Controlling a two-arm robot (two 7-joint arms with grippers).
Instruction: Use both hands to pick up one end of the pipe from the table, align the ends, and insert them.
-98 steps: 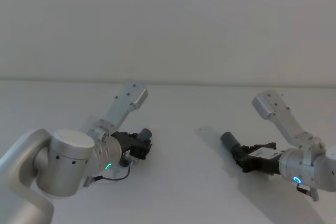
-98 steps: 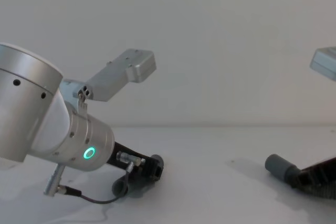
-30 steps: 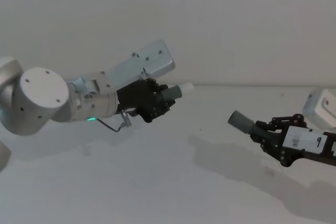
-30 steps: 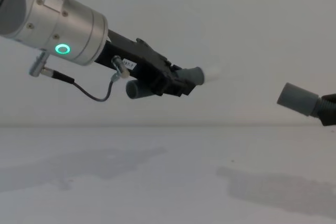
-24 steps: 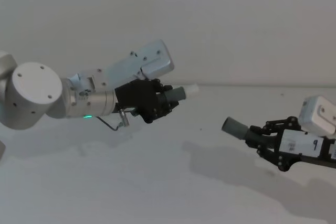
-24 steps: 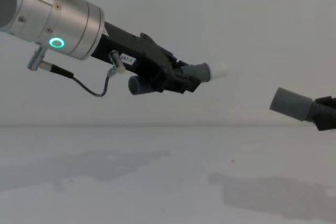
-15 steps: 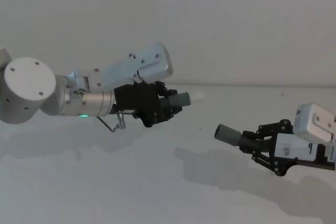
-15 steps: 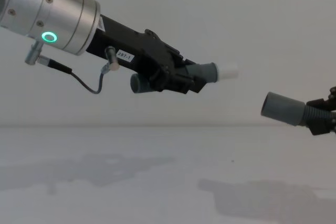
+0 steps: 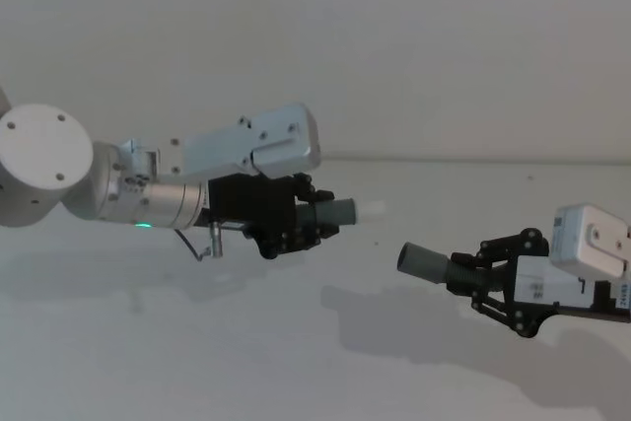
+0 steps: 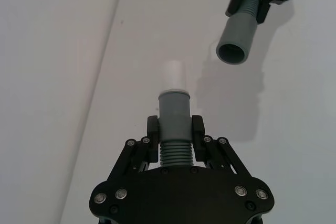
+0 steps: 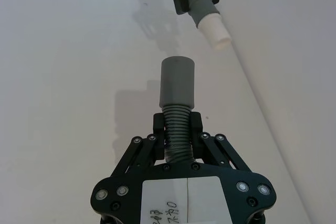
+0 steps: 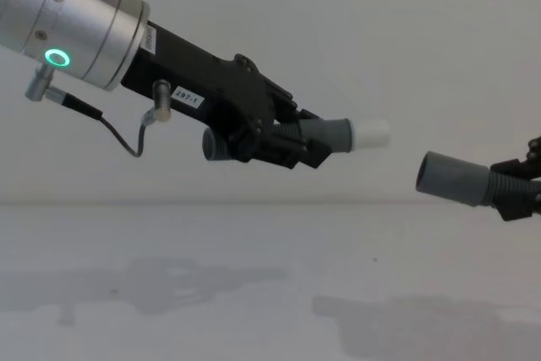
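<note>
Both pipe pieces hang in the air above the white table. My left gripper is shut on the short grey tube, whose white tip points at the other piece. My right gripper is shut on the ribbed hose just behind its smooth grey cuff. The cuff's open mouth faces the white tip across a short gap. In the chest view the tip sits slightly higher than the cuff. The two ends do not touch.
A plain pale wall stands behind the table's far edge. Shadows of both arms lie on the table under the pipe pieces.
Over the earlier frames both grippers lifted their pieces off the table. In the last second the left arm lowered and levelled its tube, the right moved inward, and the gap between tip and cuff shrank.
</note>
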